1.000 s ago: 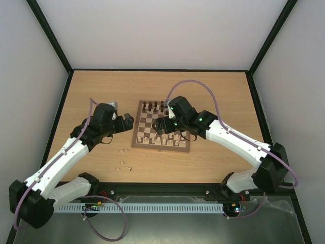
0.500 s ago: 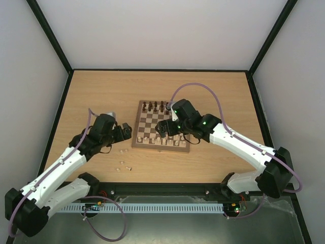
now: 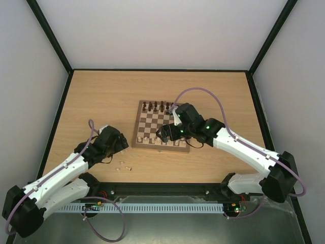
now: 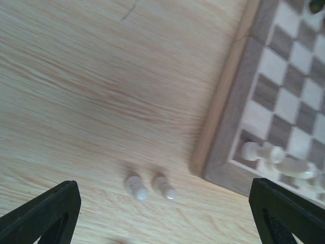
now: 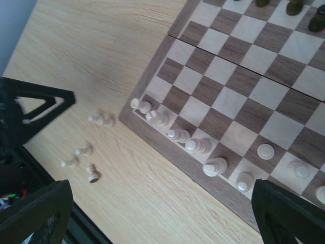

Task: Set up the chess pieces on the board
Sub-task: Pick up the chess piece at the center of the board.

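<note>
top view first: the board (image 3: pixel 152 122) sits mid-table (image 3: pixel 101 91), dark pieces (image 3: pixel 155 106) lined along its far row, pale chess pieces (image 3: pixel 152 140) strung along its near rows. a few more pale ones lie loose (image 3: pixel 124 165) on the wood, near and left of the board's near left corner. the left gripper (image 3: pixel 122 145) hangs low just left of that corner; the right gripper (image 3: pixel 163 134) is over the board's near half. from up here i can't tell how either pair of fingers stands.

left wrist now: the fingers (image 4: pixel 45 213) are spread wide with nothing between them. under the left gripper (image 4: pixel 162 203), two pale pieces (image 4: pixel 150 187) stand side by side on the table, just beside the board's corner (image 4: pixel 223 152). more pale pieces (image 4: pixel 274 157) crowd the corner squares, blurred.

right wrist: fingers (image 5: pixel 289 213) wide apart here too, the right gripper (image 5: pixel 157 213) holding nothing. below it a ragged run of chess pieces (image 5: pixel 188 140) lines the board's (image 5: pixel 238 76) near edge, some leaning. loose ones (image 5: pixel 84 151) are scattered on the table to the left, close to the left gripper (image 5: pixel 30 112). dark pieces (image 5: pixel 292 6) peek in at the far edge.
</note>
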Controlling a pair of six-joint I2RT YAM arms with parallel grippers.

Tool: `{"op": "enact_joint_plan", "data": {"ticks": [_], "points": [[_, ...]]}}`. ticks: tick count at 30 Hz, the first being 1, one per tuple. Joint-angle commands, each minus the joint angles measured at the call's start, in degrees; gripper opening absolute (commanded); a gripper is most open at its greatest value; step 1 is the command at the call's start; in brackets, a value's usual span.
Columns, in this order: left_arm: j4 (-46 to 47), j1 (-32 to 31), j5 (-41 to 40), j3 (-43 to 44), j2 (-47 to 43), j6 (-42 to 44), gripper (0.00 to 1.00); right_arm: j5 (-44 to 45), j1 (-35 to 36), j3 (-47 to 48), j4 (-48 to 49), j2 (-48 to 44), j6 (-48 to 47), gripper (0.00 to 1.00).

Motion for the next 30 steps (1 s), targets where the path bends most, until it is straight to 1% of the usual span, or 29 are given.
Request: {"op": "enact_joint_plan", "data": {"ticks": [1, 6, 12, 15, 22, 30], "points": [[0.33, -1.0, -4.32, -1.98, 3.67, -3.55, 0.91, -2.56, 0.0, -0.89, 1.28, -3.02, 0.74, 0.97], [0.75, -1.42, -6.73, -2.73, 7.06, -3.58, 0.83, -2.06, 0.03, -1.13, 1.34, -3.9, 0.75, 0.97], [1.89, -2.08, -5.91, -4.03, 7.12, -3.34, 0.69, -1.46, 0.04, -1.2, 1.3, -3.44, 0.59, 0.97], [0.92, -2.45, -5.91, -4.13, 6.89, -3.4, 0.66, -1.5, 0.0, -1.16, 1.3, -2.93, 0.52, 0.97], [-0.78, -2.91, -5.85, -4.86, 5.78, -4.15, 0.69, -1.45, 0.04, -1.13, 1.41, -2.02, 0.5, 0.97], [1.13, -3.0, -4.86, -5.46, 9.06, -3.02, 0.7, -1.97, 0.05, -1.24, 1.85, -0.86, 0.59, 0.96]]}}
